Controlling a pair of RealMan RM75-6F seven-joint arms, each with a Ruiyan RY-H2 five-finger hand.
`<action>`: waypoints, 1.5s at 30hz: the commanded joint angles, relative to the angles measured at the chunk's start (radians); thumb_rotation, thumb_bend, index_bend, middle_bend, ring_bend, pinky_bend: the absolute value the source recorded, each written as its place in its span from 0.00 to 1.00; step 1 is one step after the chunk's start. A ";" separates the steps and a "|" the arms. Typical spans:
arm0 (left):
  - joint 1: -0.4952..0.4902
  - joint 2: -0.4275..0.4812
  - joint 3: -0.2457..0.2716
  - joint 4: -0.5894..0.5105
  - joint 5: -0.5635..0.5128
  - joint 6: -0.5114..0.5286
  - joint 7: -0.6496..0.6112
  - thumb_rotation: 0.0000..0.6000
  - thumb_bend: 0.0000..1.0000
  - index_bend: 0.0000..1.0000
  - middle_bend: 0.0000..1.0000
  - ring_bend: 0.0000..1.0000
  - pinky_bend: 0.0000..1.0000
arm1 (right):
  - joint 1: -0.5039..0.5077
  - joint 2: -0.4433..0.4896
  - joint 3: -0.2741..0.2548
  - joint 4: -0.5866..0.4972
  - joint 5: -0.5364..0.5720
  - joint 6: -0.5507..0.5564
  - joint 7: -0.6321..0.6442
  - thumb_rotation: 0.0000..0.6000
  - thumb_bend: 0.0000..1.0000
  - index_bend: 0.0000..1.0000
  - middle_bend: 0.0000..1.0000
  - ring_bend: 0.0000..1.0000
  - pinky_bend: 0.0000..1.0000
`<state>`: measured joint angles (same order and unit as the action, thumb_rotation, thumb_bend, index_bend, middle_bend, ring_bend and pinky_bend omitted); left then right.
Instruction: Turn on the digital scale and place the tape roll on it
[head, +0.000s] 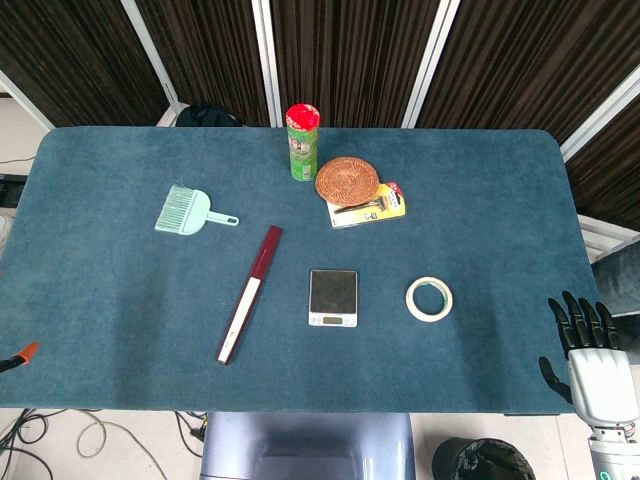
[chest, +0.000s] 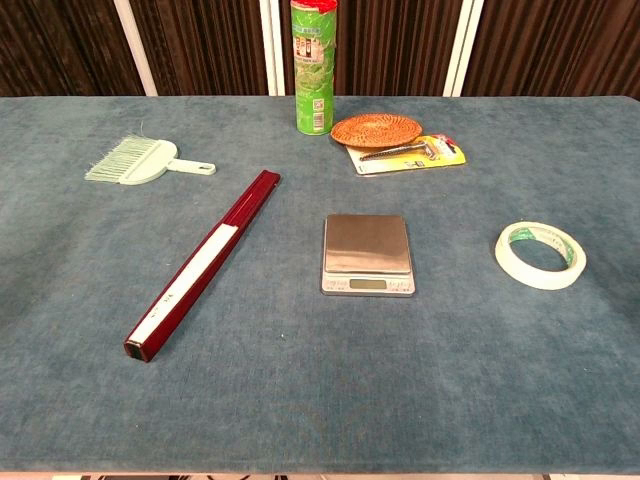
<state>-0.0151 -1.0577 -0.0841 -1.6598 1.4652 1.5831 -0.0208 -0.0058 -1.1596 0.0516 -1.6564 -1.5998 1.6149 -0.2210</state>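
Observation:
A small digital scale (head: 333, 297) (chest: 367, 254) with a steel platform lies near the middle of the blue table, nothing on it. To its right a white tape roll (head: 429, 299) (chest: 540, 254) lies flat on the cloth. My right hand (head: 590, 352) hovers at the table's front right corner, well right of the tape, fingers spread and holding nothing. It does not show in the chest view. My left hand is just in the head view.
A long dark red box (head: 250, 293) (chest: 203, 262) lies left of the scale. Behind are a green can (head: 303, 142) (chest: 312, 66), a woven coaster (head: 348, 180) (chest: 376, 130) on a razor pack (chest: 420, 153), and a mint brush (head: 190, 212) (chest: 140, 162). An orange tip (head: 24, 353) shows at the left edge.

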 joint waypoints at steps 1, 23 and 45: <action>0.000 0.000 0.001 -0.003 -0.003 -0.003 0.004 1.00 0.00 0.00 0.00 0.00 0.00 | -0.001 0.001 0.000 0.001 -0.001 0.001 0.002 1.00 0.39 0.00 0.01 0.02 0.01; 0.016 0.005 -0.007 -0.014 0.000 0.034 -0.020 1.00 0.00 0.00 0.00 0.00 0.00 | 0.002 0.022 -0.043 -0.022 -0.033 -0.038 0.029 1.00 0.39 0.00 0.01 0.02 0.01; 0.015 -0.003 -0.014 -0.021 -0.023 0.025 0.004 1.00 0.00 0.00 0.00 0.00 0.00 | 0.328 0.075 0.005 -0.188 -0.004 -0.537 0.017 1.00 0.63 0.00 0.57 0.70 0.65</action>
<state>0.0000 -1.0607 -0.0983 -1.6805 1.4426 1.6085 -0.0174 0.2516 -1.0828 0.0261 -1.8174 -1.6404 1.1598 -0.1537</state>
